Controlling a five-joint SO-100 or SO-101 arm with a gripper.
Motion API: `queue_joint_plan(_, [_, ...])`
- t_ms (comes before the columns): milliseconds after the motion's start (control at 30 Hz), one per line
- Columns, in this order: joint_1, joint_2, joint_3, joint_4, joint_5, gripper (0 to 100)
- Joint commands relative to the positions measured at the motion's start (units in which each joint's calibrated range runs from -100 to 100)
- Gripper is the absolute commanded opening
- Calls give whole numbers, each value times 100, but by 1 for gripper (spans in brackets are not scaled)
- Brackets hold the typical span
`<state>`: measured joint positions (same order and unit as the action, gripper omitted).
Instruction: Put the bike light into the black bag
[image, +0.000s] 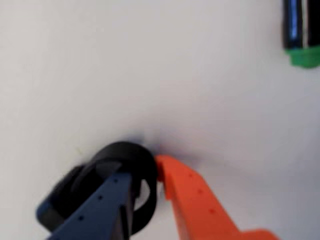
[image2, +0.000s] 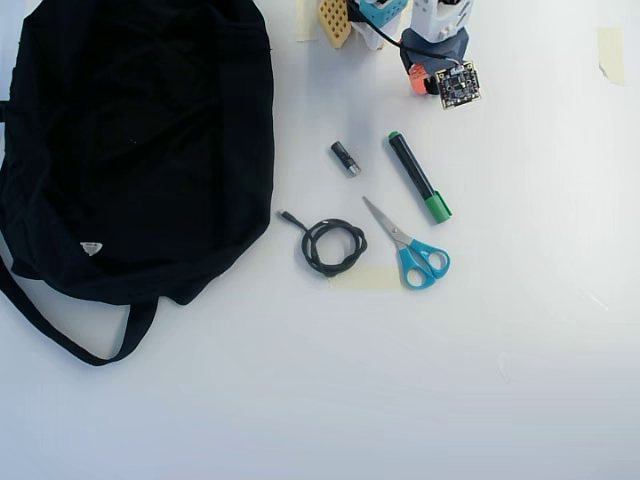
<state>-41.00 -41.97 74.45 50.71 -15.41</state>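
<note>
**Bike light sits between the two fingers, far from the bag**

The bike light (image: 117, 175) is a small black chunky thing with a ring loop. In the wrist view it lies on the white tabletop (image: 150, 65), right at the end effector (image: 145, 167). The blue finger (image: 100, 210) lies over it and the orange finger (image: 195, 200) is just beside its right edge. The fingers look nearly closed around the loop, but the picture is blurry, so I cannot tell if they really grip it.

In the overhead view the bike light is hidden under the arm at the top. The black bag (image2: 130, 140) lies well apart, to the left in that view. So the light must travel left to reach the bag.

A green-capped marker (image2: 419, 178), a small black cylinder (image2: 345, 158), a coiled cable (image2: 330, 246) and scissors (image2: 410, 245) lie nearby on the tabletop.
</note>
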Motion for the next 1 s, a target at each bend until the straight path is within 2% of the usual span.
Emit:
queue_joint_plan(0, [16,-69,-545,-75,-6,2])
queue_joint_plan(533, [24,-77,-2090,45,67,2])
queue_joint_plan(767, [263,-69,-3294,907,78,2])
queue_joint_plan(967, [652,-69,-4004,1329,550,2])
